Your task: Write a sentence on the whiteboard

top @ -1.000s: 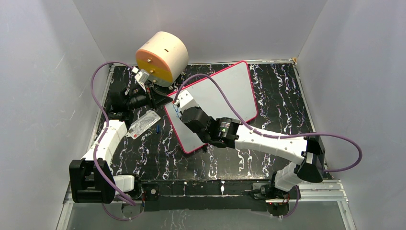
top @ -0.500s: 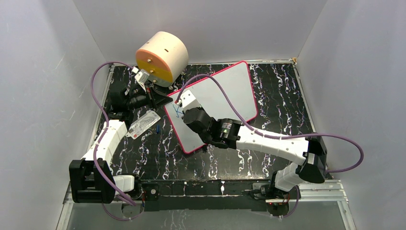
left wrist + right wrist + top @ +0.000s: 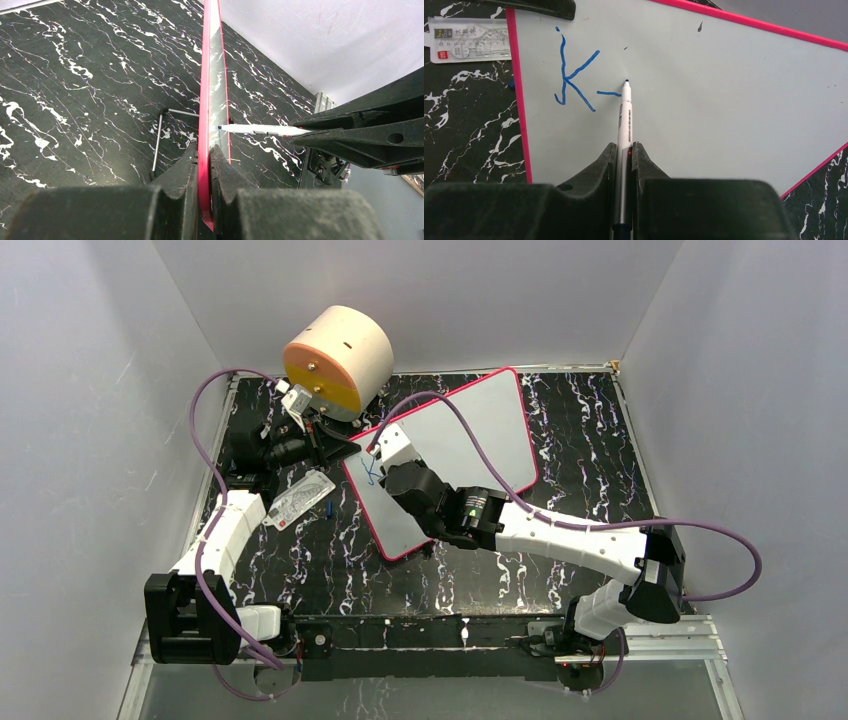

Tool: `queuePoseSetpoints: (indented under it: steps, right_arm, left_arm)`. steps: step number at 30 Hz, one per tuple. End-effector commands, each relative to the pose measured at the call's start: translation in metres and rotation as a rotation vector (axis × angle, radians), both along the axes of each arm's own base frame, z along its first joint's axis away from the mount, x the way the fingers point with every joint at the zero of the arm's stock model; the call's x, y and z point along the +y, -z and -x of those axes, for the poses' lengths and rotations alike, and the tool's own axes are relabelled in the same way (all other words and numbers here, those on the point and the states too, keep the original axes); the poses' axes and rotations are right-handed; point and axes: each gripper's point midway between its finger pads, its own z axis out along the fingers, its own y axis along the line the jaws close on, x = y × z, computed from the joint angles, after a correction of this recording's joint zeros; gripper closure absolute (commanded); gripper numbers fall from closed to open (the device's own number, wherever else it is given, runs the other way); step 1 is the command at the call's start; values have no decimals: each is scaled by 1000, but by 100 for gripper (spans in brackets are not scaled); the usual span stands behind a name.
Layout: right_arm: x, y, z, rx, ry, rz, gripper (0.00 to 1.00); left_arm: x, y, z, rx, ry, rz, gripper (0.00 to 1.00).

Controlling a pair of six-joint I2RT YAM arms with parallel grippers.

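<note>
Right claw (image 3: 625,150) is clamped on a white marker (image 3: 625,117), whose blue tip touches the whiteboard (image 3: 734,100) at the end of a short stroke — of the sentence (image 3: 571,80) only that stroke and a blue K beside it are written. Left claw (image 3: 204,156) is pinched shut on the whiteboard's pink edge; the board stands propped at a slant on the black marbled table (image 3: 590,430), with a printed card (image 3: 469,37) just off its border.
</note>
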Motion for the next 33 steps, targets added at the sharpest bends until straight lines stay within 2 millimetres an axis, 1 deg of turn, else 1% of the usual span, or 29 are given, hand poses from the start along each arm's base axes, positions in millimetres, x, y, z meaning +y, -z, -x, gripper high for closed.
queuePoseSetpoints:
  steps: [1,10,27,33]
  right_arm:
    - [5,-24,-6,-41,-1,-82,100]
    - [13,-19,0,-13,-55,-77,100]
    - [10,4,11,64,-88,-7,100]
    - [5,12,11,81,-69,28,100]
  left_arm:
    - [-8,9,15,-46,76,-27,100]
    - [-8,9,14,-46,76,-27,100]
    - [-8,10,14,-43,76,-28,100]
    - [-8,10,14,-44,75,-29,100]
